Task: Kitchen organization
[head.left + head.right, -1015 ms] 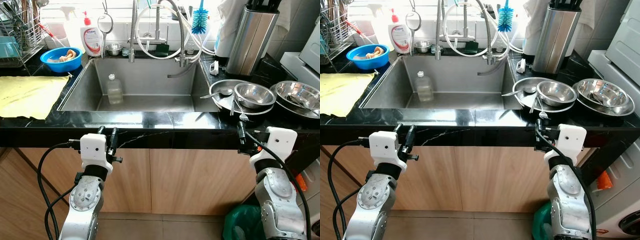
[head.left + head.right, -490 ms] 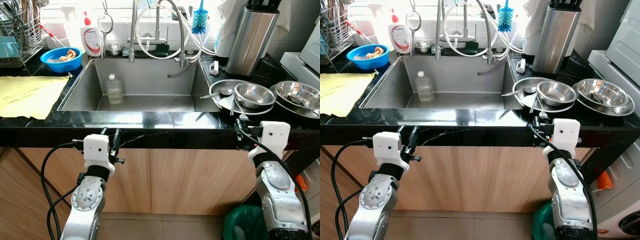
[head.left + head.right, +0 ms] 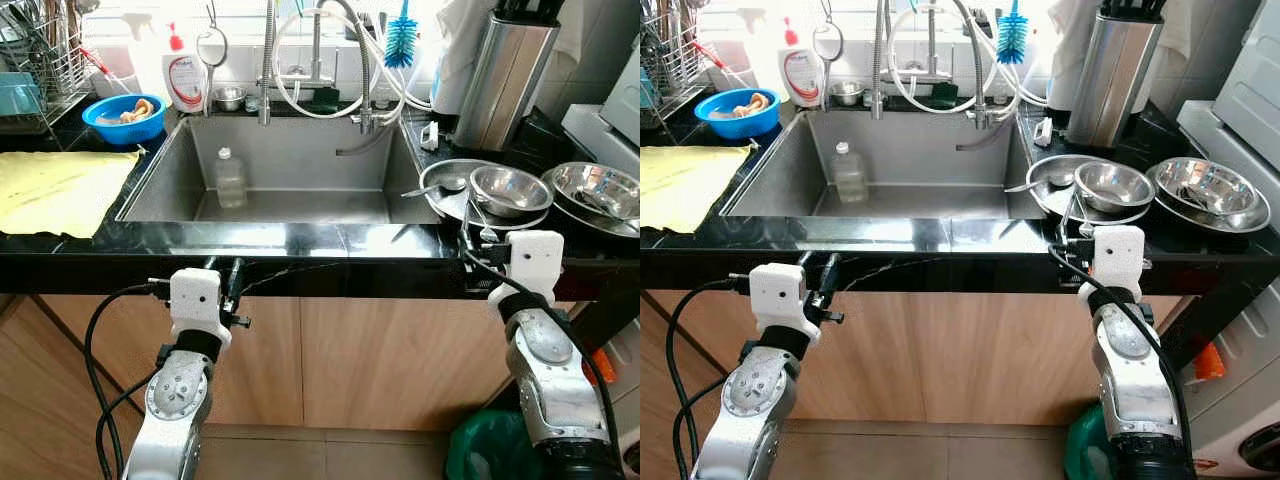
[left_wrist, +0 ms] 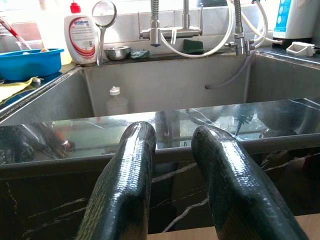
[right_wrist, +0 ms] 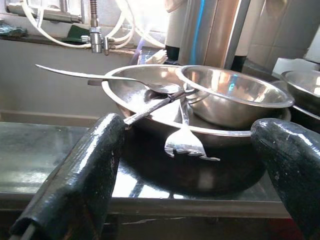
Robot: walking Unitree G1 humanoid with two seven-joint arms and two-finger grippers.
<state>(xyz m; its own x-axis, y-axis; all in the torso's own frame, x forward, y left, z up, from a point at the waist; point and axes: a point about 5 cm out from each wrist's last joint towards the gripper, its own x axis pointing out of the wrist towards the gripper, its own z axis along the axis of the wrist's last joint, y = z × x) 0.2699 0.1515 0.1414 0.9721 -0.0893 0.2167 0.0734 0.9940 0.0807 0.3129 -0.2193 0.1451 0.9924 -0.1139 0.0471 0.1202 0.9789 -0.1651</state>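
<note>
Fingers (image 5: pixel 85 170) of the right gripper (image 5: pixel 192 175) are spread wide and hold nothing, at the front edge of the black counter (image 3: pixel 300 240), pointing at a steel pan (image 5: pixel 150 107). A fork (image 5: pixel 186 142) hangs over the pan's near rim, a spoon (image 5: pixel 105 79) lies across it, and a steel bowl (image 5: pixel 232 97) sits inside the pan. A second steel bowl (image 3: pixel 597 192) stands just beside it to the right. The left gripper (image 4: pixel 172 190) has its fingers (image 4: pixel 125 185) close together with a narrow gap, empty, low against the counter's front edge before the sink (image 3: pixel 300 160). A clear bottle (image 3: pixel 229 178) stands in the sink. On the left of the counter lie a yellow cloth (image 3: pixel 55 188) and a blue bowl (image 3: pixel 124 117).
</note>
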